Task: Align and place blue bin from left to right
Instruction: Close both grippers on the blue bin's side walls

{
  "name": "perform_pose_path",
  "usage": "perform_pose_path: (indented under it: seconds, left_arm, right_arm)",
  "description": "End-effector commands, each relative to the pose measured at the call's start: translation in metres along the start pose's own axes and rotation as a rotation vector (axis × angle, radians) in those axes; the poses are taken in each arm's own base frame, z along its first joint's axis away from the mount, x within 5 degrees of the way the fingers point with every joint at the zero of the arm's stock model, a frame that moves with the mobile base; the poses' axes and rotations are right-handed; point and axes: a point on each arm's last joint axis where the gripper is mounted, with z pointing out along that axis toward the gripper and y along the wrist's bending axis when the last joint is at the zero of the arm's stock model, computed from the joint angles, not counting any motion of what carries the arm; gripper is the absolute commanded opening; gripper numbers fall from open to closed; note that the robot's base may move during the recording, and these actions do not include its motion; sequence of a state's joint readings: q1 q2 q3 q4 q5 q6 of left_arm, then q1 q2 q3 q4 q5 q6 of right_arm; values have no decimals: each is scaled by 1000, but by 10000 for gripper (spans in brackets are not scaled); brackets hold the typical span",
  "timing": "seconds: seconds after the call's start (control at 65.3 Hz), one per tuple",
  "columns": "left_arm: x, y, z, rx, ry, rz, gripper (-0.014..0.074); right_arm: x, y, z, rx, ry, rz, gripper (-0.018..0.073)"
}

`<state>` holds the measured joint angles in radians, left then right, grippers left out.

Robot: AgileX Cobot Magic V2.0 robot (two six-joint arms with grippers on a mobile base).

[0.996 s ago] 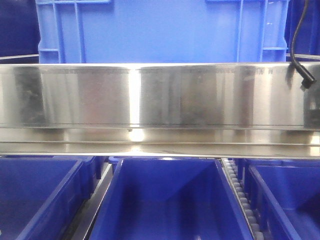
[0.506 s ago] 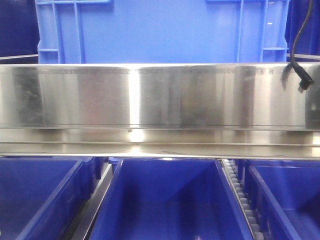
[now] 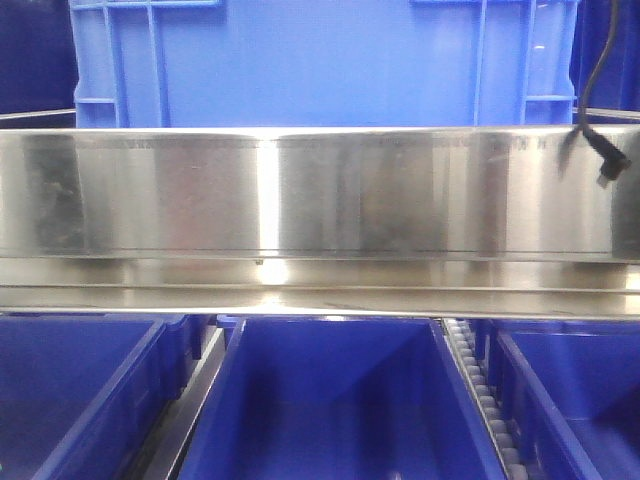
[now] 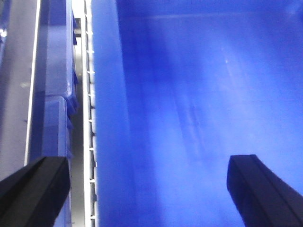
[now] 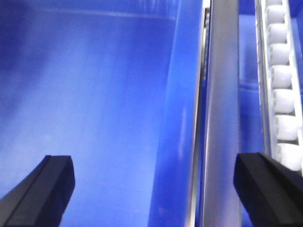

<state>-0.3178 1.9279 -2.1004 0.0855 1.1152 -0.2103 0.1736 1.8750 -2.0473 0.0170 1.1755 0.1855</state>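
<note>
no readable text, labels or numbers anywhere

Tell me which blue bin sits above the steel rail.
The large light-blue crate, ribbed near its corners; the three darker navy bins all sit below the rail.

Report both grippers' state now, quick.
Left gripper: open, straddling a blue plastic bin wall, holding nothing.
Right gripper: open, straddling the blue bin wall by a shiny steel rail, holding nothing.

We see a stainless steel shelf rail [image 3: 320, 190] above three dark navy bins [image 3: 330, 400], a white roller track [image 3: 478, 385] and a dangling black cable [image 3: 603, 152].
</note>
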Motion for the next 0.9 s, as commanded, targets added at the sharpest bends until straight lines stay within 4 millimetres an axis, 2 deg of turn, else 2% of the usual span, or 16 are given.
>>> perform_pose_path:
  seconds: [0.0, 0.184, 0.49, 0.888]
  left_arm:
    - [-1, 1, -1, 4, -3, -6, 567]
    - [-1, 1, -3, 0, 6, -4, 567]
    - [-14, 5, -32, -30, -35, 22, 567]
    - [-12, 4, -12, -38, 3, 31, 567]
  right_arm:
    - [-1, -2, 4, 10, 5, -16, 568]
    - [-1, -2, 5, 11, 7, -16, 568]
    - [-3, -2, -1, 8, -7, -16, 568]
    - [-3, -1, -1, 9, -5, -16, 568]
